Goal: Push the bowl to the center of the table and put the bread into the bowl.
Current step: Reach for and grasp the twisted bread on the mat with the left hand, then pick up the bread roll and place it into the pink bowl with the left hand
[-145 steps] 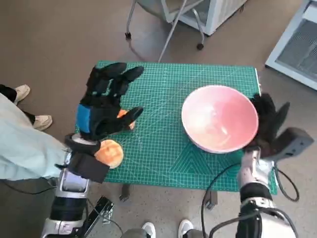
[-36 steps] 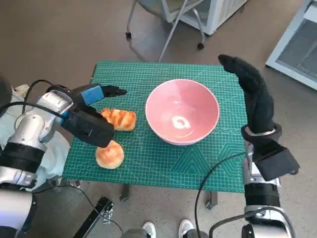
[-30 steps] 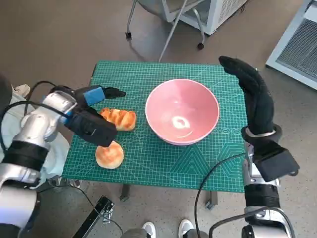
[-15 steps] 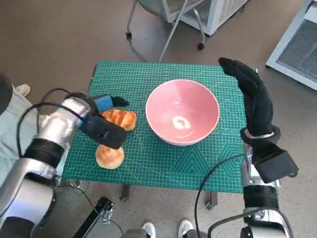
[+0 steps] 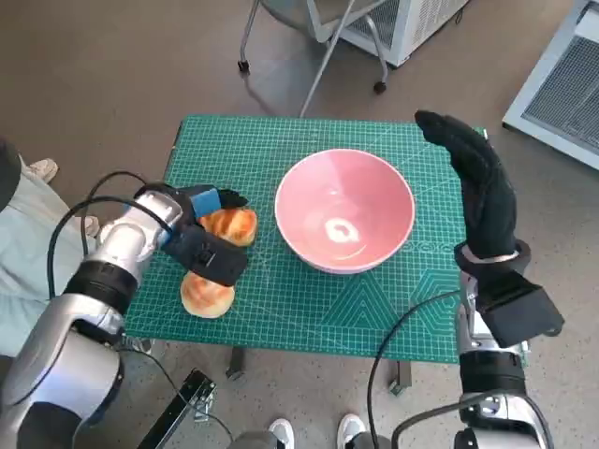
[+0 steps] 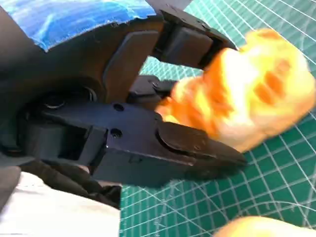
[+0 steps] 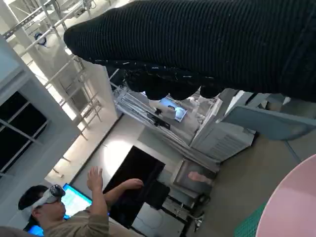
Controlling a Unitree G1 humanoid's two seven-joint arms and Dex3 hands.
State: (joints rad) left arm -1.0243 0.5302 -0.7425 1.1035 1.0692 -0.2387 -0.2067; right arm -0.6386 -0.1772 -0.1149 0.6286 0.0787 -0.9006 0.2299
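The pink bowl (image 5: 344, 210) sits near the middle of the counter (image 5: 299, 140), which is covered by a green gridded cutting mat (image 5: 309, 309). From the bowl, two pieces of bread lie toward 9 o'clock: a ridged, golden elongated roll (image 5: 231, 225) just beside the bowl's rim but apart from it, and a round bun (image 5: 207, 294) toward 8 o'clock, nearer the counter's front edge.

The left hand (image 5: 201, 234), black with blue tape on its back, is at the elongated roll. In the left wrist view its black fingers (image 6: 187, 143) close around the roll (image 6: 247, 94) from two sides, one above it and one below, touching the crust, so the hand grips the roll. The roll appears close to the mat; whether it rests on it cannot be told. The round bun (image 6: 256, 228) shows at that picture's edge, untouched.

The right hand (image 5: 477, 187), in its black knitted glove, stands at 3 o'clock from the bowl, fingers straight and pressed together, holding nothing and not touching the rim. The right wrist view shows the glove (image 7: 207, 44) across the top, a sliver of the bowl (image 7: 296, 207), and a person (image 7: 64, 212) seated at a distance with a raised hand.
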